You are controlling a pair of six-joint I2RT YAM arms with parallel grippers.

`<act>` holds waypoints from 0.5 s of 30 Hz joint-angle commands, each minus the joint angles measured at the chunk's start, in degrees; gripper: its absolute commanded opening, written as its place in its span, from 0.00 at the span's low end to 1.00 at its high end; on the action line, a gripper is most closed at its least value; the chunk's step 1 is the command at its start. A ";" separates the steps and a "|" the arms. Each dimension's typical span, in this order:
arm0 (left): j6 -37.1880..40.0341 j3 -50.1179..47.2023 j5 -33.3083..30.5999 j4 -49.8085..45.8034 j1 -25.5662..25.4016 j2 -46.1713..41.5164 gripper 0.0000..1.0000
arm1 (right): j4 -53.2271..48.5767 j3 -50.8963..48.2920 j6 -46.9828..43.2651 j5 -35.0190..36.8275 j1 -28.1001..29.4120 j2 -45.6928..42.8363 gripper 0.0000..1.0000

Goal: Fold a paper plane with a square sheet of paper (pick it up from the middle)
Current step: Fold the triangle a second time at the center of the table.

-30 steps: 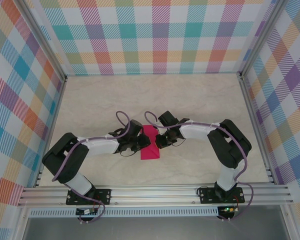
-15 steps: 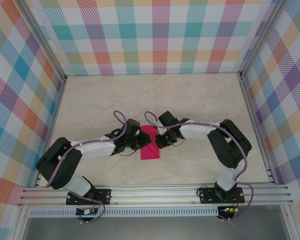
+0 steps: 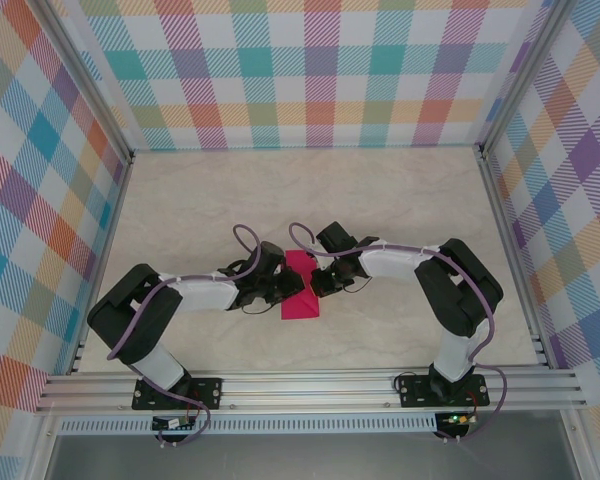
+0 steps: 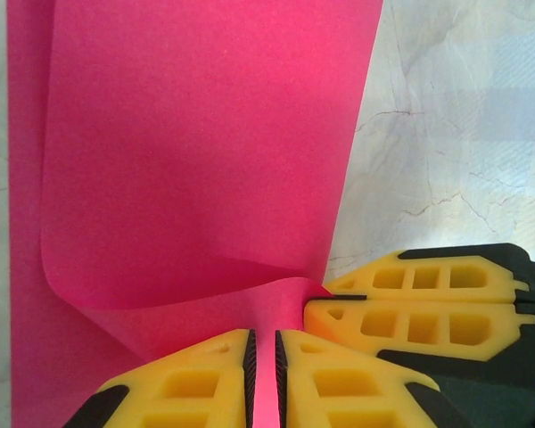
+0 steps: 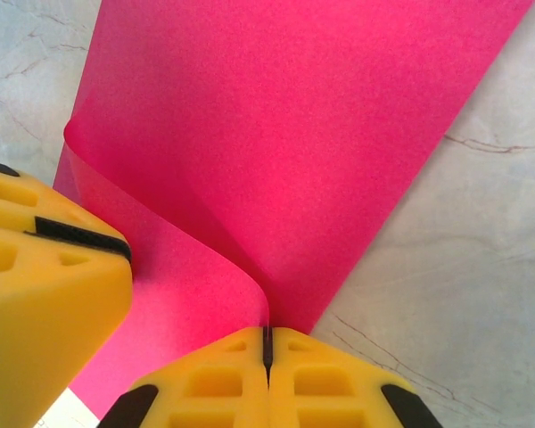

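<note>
Pale marbled worktop (image 3: 400, 200), plaid walls round it. At the near edge are the arm bases. The left arm (image 3: 140, 310) has swung its elbow out & back in the last sec, wrist barely shifting. Mid-worktop, left gripper (image 3: 291, 288) & right gripper (image 3: 314, 283) meet almost tip to tip on the square sheet of paper (image 3: 300, 305), which lies where it was, long side running near-far. Left gripper is slightly open at a raised curl of the sheet, a touch tighter than before. Right gripper is pressed together on that curl's edge. Probably the middle pinch is being set up before a lift. No plane shape yet, so early stage. Sheet's far part lies flat.
</note>
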 commanded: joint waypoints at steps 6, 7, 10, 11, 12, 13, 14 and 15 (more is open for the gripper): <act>0.24 -0.38 -1.90 -1.84 -1.35 -5.95 0.19 | -0.38 0.31 -0.09 -1.34 -0.17 -2.31 0.05; 0.37 -0.36 -2.15 -2.41 -1.39 -6.52 0.19 | -0.57 0.21 0.07 -1.20 -0.17 -2.71 0.05; 0.30 -0.76 -3.33 -3.05 -1.41 -8.25 0.19 | -1.23 0.21 0.24 -0.12 -0.17 -3.70 0.06; 0.02 -1.10 -4.93 -3.78 -1.38 -9.34 0.19 | -1.23 0.08 0.30 -0.03 -0.19 -4.14 0.06; -0.36 -1.51 -6.67 -4.81 -1.40 -10.58 0.19 | -1.25 0.03 0.35 -0.03 -0.17 -4.32 0.06; -0.88 -2.14 -8.78 -5.83 -1.46 -12.18 0.19 | -1.32 -0.05 0.41 -0.03 -0.21 -4.58 0.06; -1.59 -2.75 -11.56 -7.38 -1.43 -13.96 0.20 | -1.28 -0.14 0.41 0.01 -0.20 -4.65 0.06; -2.49 -3.13 -13.90 -9.21 -1.49 -15.49 0.21 | -1.23 -0.23 0.34 -0.02 -0.17 -4.63 0.06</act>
